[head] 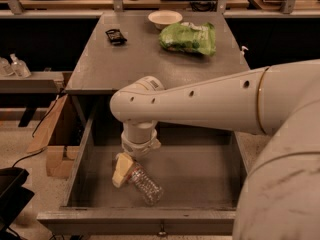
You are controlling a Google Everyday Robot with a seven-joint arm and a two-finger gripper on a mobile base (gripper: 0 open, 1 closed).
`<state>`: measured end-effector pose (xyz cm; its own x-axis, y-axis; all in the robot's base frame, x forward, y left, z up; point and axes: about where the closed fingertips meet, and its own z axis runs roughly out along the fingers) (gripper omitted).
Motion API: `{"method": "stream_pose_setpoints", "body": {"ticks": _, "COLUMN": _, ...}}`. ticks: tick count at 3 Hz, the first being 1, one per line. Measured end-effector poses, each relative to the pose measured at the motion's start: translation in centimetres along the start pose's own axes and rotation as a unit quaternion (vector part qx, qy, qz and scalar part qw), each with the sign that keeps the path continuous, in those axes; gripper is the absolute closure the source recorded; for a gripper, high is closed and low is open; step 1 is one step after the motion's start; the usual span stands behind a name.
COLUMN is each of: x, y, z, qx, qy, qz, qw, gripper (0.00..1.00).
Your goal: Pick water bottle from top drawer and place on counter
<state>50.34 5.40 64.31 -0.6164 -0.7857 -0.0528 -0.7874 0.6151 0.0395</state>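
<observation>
The water bottle [145,184], clear and ribbed, lies on its side in the open top drawer [200,184], left of the middle, its cap end pointing up-left. My gripper [123,170] reaches down into the drawer from the thick white arm [200,104] and is at the bottle's cap end, touching or very close to it. The grey counter [135,64] stretches behind the drawer. The drawer's small knob [161,231] shows on the front panel.
On the counter stand a green bag [189,38], a white bowl [165,18] and a small black object [115,36]. Pump-top sanitizer bottles [14,65] sit on a bench at the left. A cardboard box [55,134] lies on the floor left of the drawer.
</observation>
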Motion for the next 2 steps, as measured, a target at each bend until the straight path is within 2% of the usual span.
{"method": "stream_pose_setpoints", "body": {"ticks": 1, "x": -1.75, "y": 1.1, "z": 1.17, "qx": 0.001, "qy": -0.048, "qz": 0.018, "qw": 0.9987, "gripper": 0.0}}
{"method": "stream_pose_setpoints", "body": {"ticks": 2, "x": -2.72, "y": 1.99, "z": 1.79, "qx": 0.003, "qy": -0.073, "qz": 0.033, "qw": 0.9968, "gripper": 0.0}}
